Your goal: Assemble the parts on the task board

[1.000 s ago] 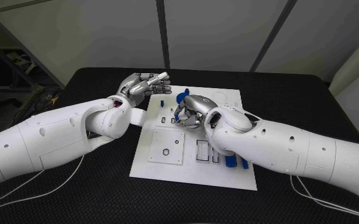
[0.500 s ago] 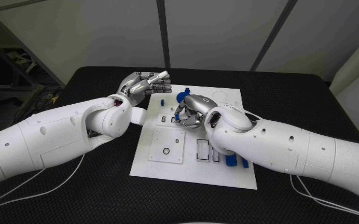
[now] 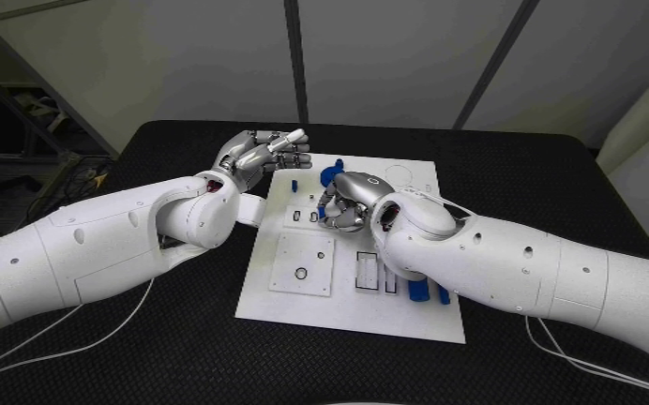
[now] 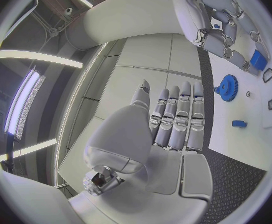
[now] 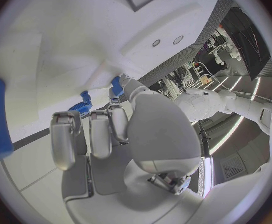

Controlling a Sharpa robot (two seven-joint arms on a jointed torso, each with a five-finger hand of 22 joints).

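**Right hand down on the board, left hand parked empty off the corner**

Your right hand [image 3: 349,201] sits low over the upper middle of the task board [image 3: 345,302], fingers curled down. In the right wrist view you can see its fingertips [image 5: 118,87] closed round a small blue part [image 5: 116,82], so it's holding that piece, with the blue gear [image 5: 81,107] just beside it. From the head camera, the same gear [image 3: 331,174] pokes out right behind the hand, toward the far end of the board.

Your left hand [image 3: 261,155] hangs above the bench [image 3: 162,349] just off the board's far-left corner, not touching anything. The left wrist view shows its fingers [image 4: 176,119] straight and side by side with nothing in them, so call it empty. Past those fingers that view also gives you the gear [image 4: 226,87], a little blue block [image 4: 238,123] lying alone on the white plate, and another blue piece [image 4: 258,59] next to your right hand's fingers.

Further out on the board: a square white panel with a ring on it [image 3: 303,263] on the near-left side, some dark-outlined slots [image 3: 367,271] in the middle, and a pair of blue pegs [image 3: 429,292] lying by the right arm. The board itself lies flat in the middle of the black bench.
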